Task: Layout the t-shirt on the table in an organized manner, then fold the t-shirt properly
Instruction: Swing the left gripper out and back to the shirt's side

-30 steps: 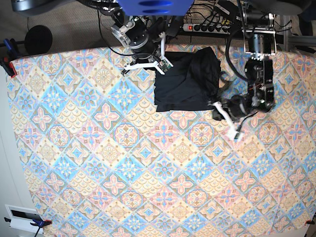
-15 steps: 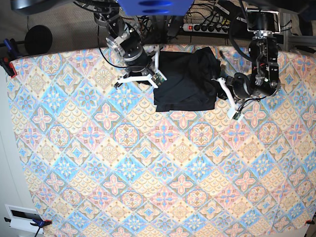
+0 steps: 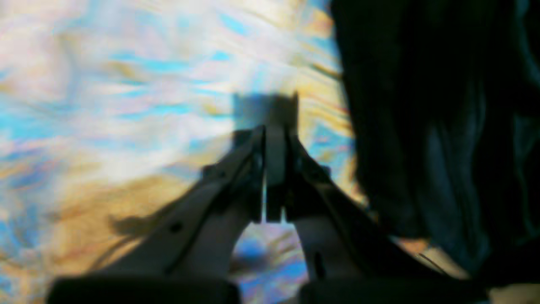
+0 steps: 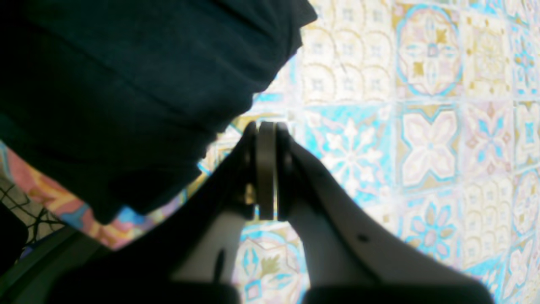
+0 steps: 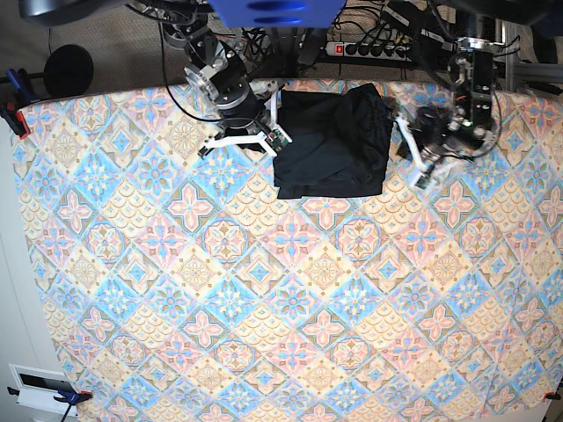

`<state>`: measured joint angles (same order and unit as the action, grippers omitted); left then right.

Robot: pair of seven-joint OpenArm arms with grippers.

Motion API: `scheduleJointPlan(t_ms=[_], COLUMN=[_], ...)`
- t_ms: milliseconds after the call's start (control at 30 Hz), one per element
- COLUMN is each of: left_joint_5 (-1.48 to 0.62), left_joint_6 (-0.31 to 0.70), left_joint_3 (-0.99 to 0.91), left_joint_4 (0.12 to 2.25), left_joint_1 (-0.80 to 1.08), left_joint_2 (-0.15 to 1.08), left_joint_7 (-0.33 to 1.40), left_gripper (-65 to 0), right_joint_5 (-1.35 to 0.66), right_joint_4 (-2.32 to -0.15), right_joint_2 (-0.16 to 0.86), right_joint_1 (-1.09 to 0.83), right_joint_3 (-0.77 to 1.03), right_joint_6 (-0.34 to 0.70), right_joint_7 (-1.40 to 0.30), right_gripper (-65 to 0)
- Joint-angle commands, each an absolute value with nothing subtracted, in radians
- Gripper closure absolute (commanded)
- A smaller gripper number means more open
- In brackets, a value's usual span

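The t-shirt lies in a compact folded block near the middle of the worktop's far edge, apparently the finished fold. The right gripper and left gripper flank it, jaws clenched on nothing, probably clearing the cloth.

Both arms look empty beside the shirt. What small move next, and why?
Probably open the right gripper and ease it onto the t-shirt edge. Its fingers are shut on nothing, the shirt sits folded in a compact block near the table back edge.
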<state>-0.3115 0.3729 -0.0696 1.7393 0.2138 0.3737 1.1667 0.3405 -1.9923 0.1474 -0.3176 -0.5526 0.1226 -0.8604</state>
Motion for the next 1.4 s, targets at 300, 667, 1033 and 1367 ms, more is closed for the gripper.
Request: scheduleJointPlan(t_ms=[300, 667, 1033, 1367], left_joint_5=[-0.269, -0.271, -0.271, -0.269], left_joint_6=[0.377, 0.377, 0.377, 0.363], left_joint_3=[0.024, 0.019, 0.016, -0.231], left_joint_4=[1.521, 1.339, 1.279, 1.623], left_joint_1=[0.068, -0.128, -0.225, -0.176], left_joint_2=[0.243, 0.097, 0.008, 0.202], left_joint_7=[1.125, 1.125, 1.119, 1.063], left_gripper=[0.0, 0.0, 0.0, 0.0], right_joint_5=[0.344, 0.343, 0.341, 0.341], right_joint_4=[-2.009, -2.008, -1.948, -1.876], right_joint_2=[0.177, 0.182, 0.179, 0.179], right_joint_1=[-0.317, -0.308, -0.308, -0.306], right_joint_3=[-0.579, -0.697, -0.809, -0.803], right_joint_6=[0.119, 0.191, 0.239, 0.239], right_joint_7=[-0.843, -0.946, -0.946, -0.944], right_gripper=[0.0, 0.0, 0.0, 0.0])
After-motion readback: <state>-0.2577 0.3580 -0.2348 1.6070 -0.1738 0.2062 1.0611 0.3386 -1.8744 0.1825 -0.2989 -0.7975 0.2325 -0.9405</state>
